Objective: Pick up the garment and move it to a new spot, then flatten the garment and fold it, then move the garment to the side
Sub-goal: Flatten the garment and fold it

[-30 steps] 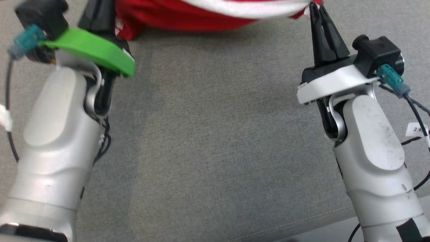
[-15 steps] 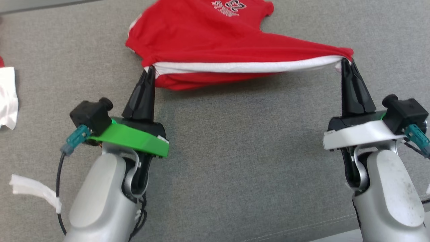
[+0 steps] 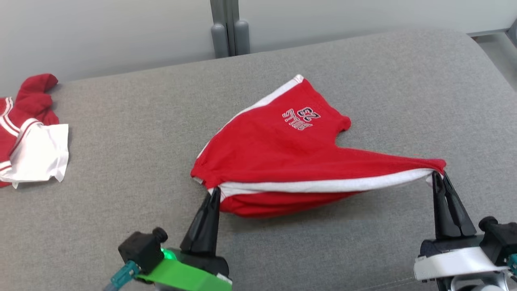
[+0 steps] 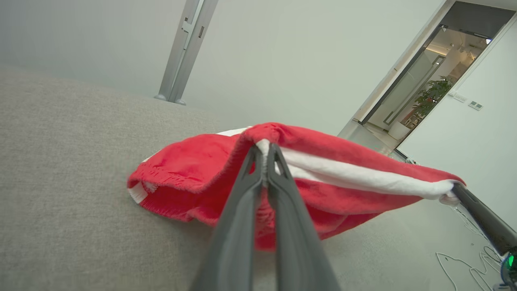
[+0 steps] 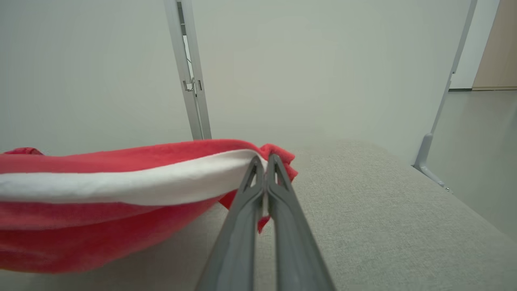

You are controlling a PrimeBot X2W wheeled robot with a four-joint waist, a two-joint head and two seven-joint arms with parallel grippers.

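Observation:
The garment [image 3: 282, 153] is a pair of red shorts with white side stripes and a printed number. It lies partly on the grey couch [image 3: 141, 194], its white-banded edge [image 3: 323, 186] lifted and stretched taut between both grippers. My left gripper [image 3: 215, 190] is shut on the left end of that edge; in the left wrist view the left gripper [image 4: 265, 146] pinches the garment [image 4: 194, 169]. My right gripper [image 3: 437, 173] is shut on the right end; in the right wrist view the right gripper [image 5: 264, 158] nips the garment [image 5: 121, 182]. The far part still rests on the cushion.
Another red and white garment [image 3: 28, 137] lies crumpled at the couch's far left. A grey post [image 3: 226, 28] stands against the pale wall behind the couch. The couch's right end [image 3: 484, 60] rounds off toward the floor.
The head camera has tilted up, so the whole couch top and wall now show. Both grippers stay shut on the garment's edge, still stretched between them.

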